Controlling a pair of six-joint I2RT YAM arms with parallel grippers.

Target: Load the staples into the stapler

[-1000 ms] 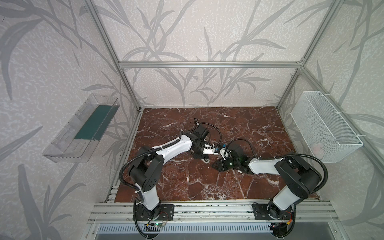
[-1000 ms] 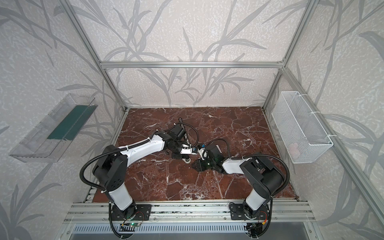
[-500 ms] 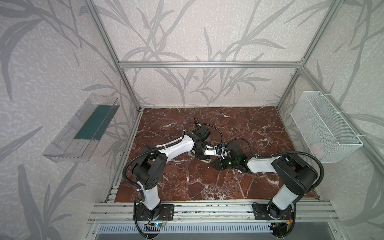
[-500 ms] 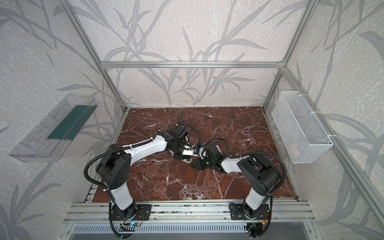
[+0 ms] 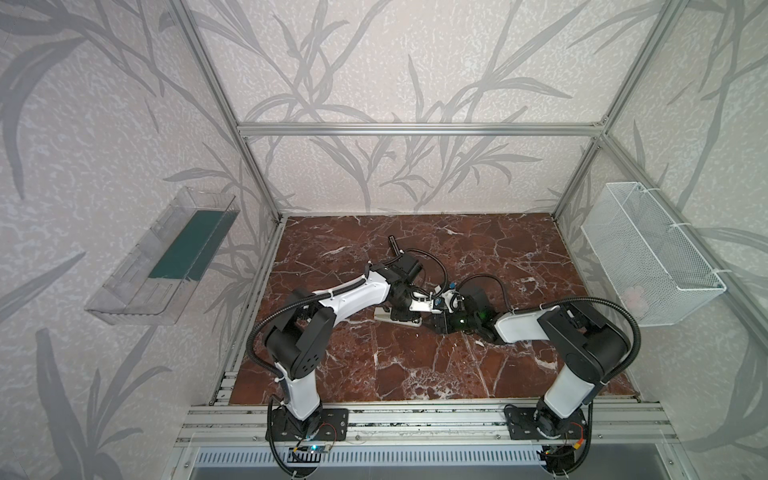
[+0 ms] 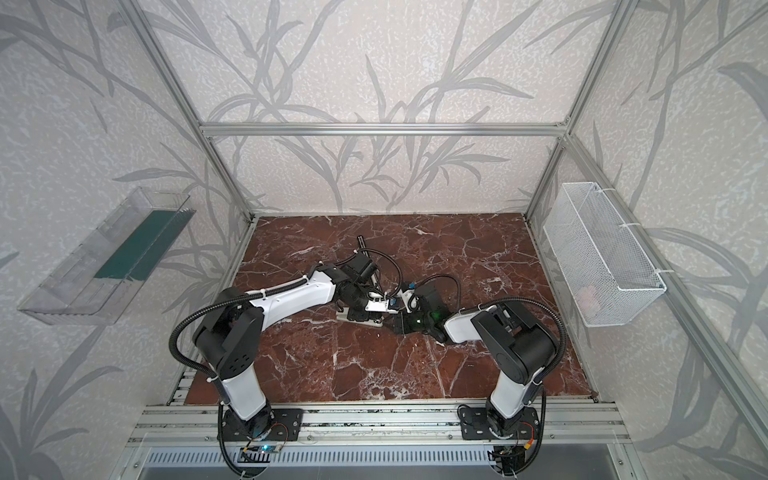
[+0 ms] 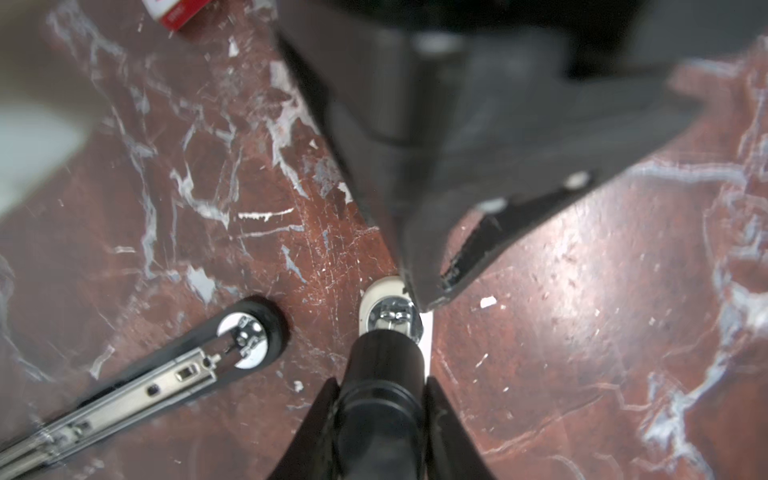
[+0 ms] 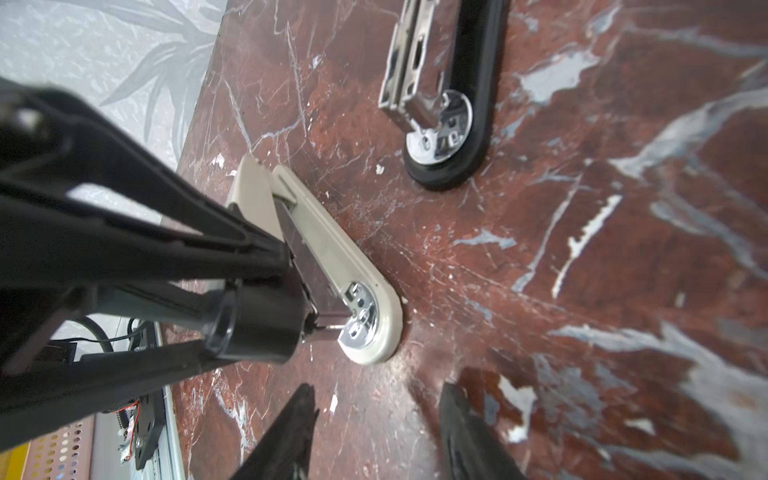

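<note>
Well off the edges of the tabletop (image 5: pixel 519 257), a black cylinder (image 7: pixel 384 357) at the beige stapler (image 8: pixel 332 257) is flanked by the left gripper (image 7: pixel 381 384) — hold cannot be told — the right gripper (image 8: pixel 376 388) spread apart.

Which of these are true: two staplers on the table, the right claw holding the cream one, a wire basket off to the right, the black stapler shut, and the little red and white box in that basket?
1. Two staplers lie on the table: a black stapler and a cream stapler. True.
2. The right claw holds the cream stapler. False: its fingers stand apart with nothing between them, short of the stapler.
3. A white wire basket hangs off to the right. True.
4. The black stapler is shut. False: it lies open, its metal track bared.
5. The red and white box sits in the basket. False: it lies on the table.
</note>
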